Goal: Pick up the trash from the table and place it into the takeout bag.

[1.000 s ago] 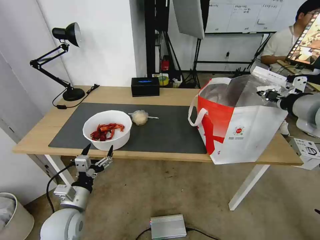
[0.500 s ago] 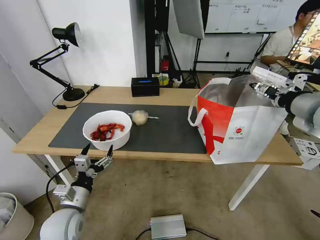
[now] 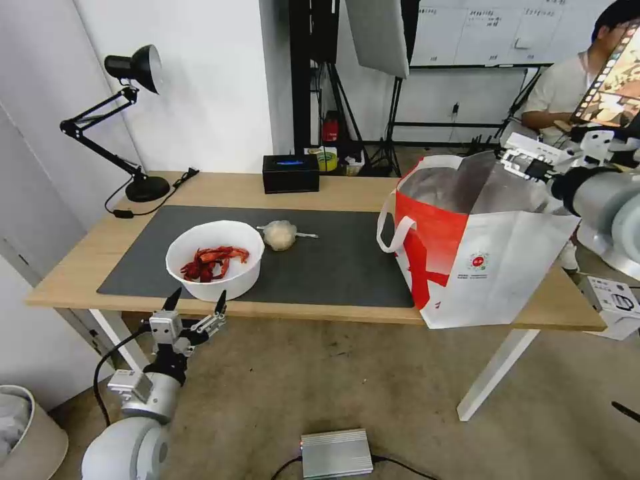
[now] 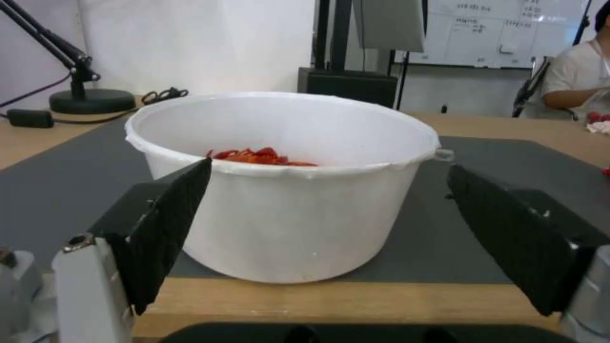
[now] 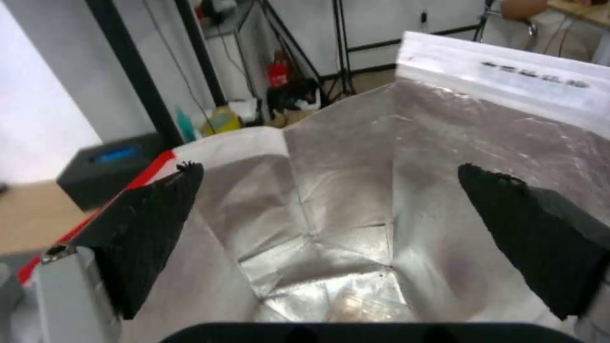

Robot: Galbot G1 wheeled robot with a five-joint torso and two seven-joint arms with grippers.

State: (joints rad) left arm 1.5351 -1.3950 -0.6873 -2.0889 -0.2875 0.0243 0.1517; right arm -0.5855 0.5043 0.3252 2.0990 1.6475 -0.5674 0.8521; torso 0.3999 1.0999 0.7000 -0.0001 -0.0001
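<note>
- We find the right gripper (image 3: 527, 162) wide open and empty at the takeout bag (image 3: 487, 267) mouth, frame right.
- We judge the next pick is the bowl (image 3: 215, 259), which the open, empty left gripper (image 3: 195, 303) faces at lower left.

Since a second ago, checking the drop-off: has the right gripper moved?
Yes. The right gripper has risen and drawn back above the takeout bag rim.

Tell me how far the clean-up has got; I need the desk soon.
A small beige item can be seen inside the takeout bag, at the bottom of its foil interior. In hand: nothing. The right tool hangs open and empty above the bag's mouth, while the left tool waits open at the table edge, facing the bowl of crayfish shells. Left on the mat: that bowl and the small knotted bag.
</note>
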